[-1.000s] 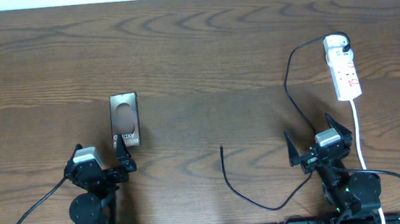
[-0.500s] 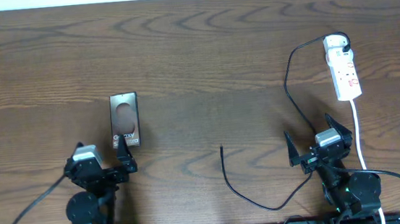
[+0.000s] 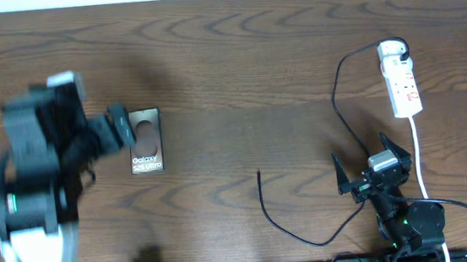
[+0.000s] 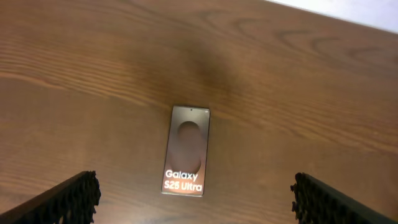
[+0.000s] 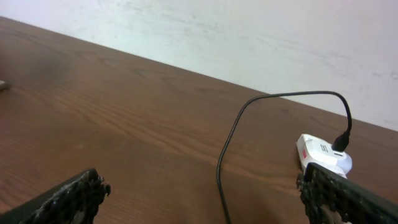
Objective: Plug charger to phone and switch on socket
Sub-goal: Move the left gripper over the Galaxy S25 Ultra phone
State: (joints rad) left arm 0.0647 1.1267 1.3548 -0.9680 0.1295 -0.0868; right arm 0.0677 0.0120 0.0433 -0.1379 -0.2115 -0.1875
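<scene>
The phone (image 3: pixel 145 141) lies flat at left centre, its "Galaxy" lettering towards me. My left gripper (image 3: pixel 76 128) is blurred, raised above the table just left of the phone. In the left wrist view the phone (image 4: pixel 188 149) lies ahead, centred between the wide-apart fingers (image 4: pixel 68 200), nothing held. The socket (image 3: pixel 403 82) lies at the far right. The charger (image 3: pixel 336 96) has its white plug head (image 3: pixel 392 49) at the strip's far end, and its cable tip (image 3: pixel 259 175) lies loose mid-table. My right gripper (image 3: pixel 368 163) rests open near the front edge, with the cable (image 5: pixel 225 162) running between its fingers, untouched.
The socket's thick white cord (image 3: pixel 418 153) runs down the right side past my right arm. The black cable loops along the front of the table (image 3: pixel 311 241). A pale wall (image 5: pixel 249 37) stands beyond the table's far edge.
My left arm has lifted off its rest and swung up and back, now beside the phone's left. The right arm, cable and phone have not moved.
</scene>
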